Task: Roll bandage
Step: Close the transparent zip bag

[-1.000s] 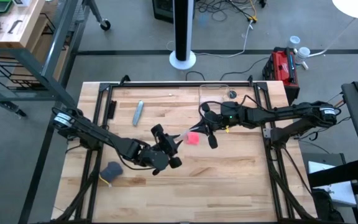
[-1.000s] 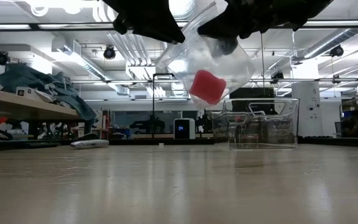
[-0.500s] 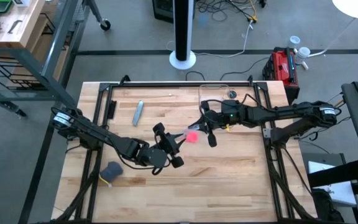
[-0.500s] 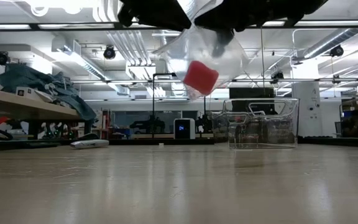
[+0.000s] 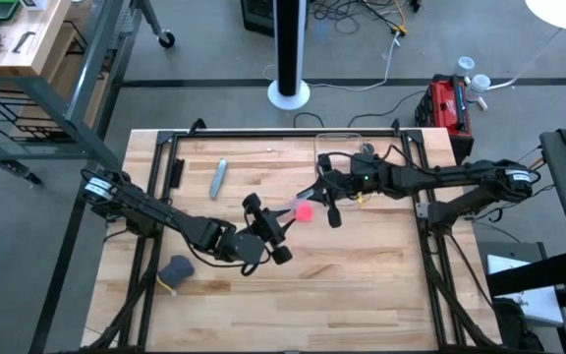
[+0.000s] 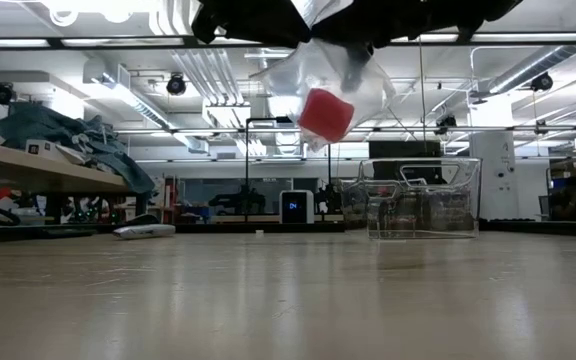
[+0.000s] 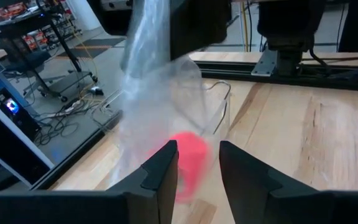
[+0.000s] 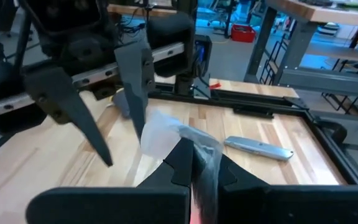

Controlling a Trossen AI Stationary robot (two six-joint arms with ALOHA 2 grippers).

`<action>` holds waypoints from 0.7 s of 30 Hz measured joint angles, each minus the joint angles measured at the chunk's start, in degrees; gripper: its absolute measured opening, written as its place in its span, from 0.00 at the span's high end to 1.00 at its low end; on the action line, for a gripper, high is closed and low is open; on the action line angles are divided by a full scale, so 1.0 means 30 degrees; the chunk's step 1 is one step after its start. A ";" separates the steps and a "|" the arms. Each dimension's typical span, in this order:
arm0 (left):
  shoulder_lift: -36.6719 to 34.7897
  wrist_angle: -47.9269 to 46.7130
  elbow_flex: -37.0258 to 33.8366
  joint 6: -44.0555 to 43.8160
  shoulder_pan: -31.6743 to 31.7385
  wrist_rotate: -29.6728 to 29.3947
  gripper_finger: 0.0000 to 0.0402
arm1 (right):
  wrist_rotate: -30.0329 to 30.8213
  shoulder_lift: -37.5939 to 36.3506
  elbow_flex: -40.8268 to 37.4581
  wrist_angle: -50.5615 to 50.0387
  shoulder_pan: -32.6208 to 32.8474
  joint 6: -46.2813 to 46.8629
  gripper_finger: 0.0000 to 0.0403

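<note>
The bandage (image 6: 325, 114) is a compact pink-red roll lying low inside a clear plastic bag (image 6: 318, 80), well above the table. In the high view the roll (image 5: 304, 210) hangs over the table's middle. My right gripper (image 5: 316, 200) reaches in from the right and is shut on the bag. My left gripper (image 5: 275, 228) comes from the left and stands open. In the left wrist view its fingers (image 7: 166, 171) frame the bag (image 7: 160, 93) and the roll (image 7: 194, 155). My right gripper pinches a gathered part of the bag's film (image 8: 199, 158) between its two shut fingers, coming nearly level from the table's right. The bag hangs clear of the table, with the roll inside it. My left gripper stands close against the bag; whether a finger touches the film I cannot tell.
A grey utility knife (image 5: 218, 178) lies at the far left of the table. A dark grey-blue lump (image 5: 177, 267) sits near the left edge. A clear plastic box (image 5: 339, 147) stands at the far edge behind the right arm. The near half of the table (image 5: 362, 295) is bare wood.
The bag with the roll has risen a little and swung, so the roll now hangs higher than a second ago. My right gripper has gone slightly up with it.
</note>
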 joint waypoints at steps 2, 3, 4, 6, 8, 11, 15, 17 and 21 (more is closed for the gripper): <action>0.0007 0.0003 0.0000 0.0024 0.0029 0.0000 0.73 | 0.0013 0.0000 0.0202 -0.0014 -0.0059 -0.0265 1.00; 0.0007 0.0011 0.0000 0.0032 0.0053 0.0000 0.73 | 0.0015 0.0000 0.0329 -0.0031 -0.0138 -0.0391 1.00; 0.0007 0.0033 0.0000 0.0032 0.0065 0.0000 0.74 | 0.0015 0.0000 0.0438 -0.0020 -0.0185 -0.0516 1.00; 0.0007 0.0169 0.0000 0.0031 0.0087 0.0002 0.75 | 0.0007 0.0000 0.0677 -0.0034 -0.0295 -0.0629 1.00; 0.0007 0.0239 0.0000 0.0039 0.0117 0.0002 0.76 | 0.0000 0.0000 0.0945 -0.0038 -0.0421 -0.0659 1.00; 0.0007 0.0399 0.0000 0.0046 0.0131 0.0000 0.77 | 0.0000 0.0000 0.1333 -0.0113 -0.0702 -0.0656 1.00; 0.0015 0.0569 0.0000 0.0079 0.0146 0.0003 0.79 | -0.0018 0.0000 0.1824 -0.0729 -0.1174 -0.1369 1.00; 0.0022 0.0572 0.0000 0.0182 0.0146 0.0007 0.80 | -0.0029 0.0000 0.1987 -0.0848 -0.1470 -0.1588 1.00; 0.0022 0.0713 0.0000 -0.0105 0.0146 0.0002 0.80 | -0.0017 0.0000 0.2220 -0.0924 -0.1865 -0.1583 1.00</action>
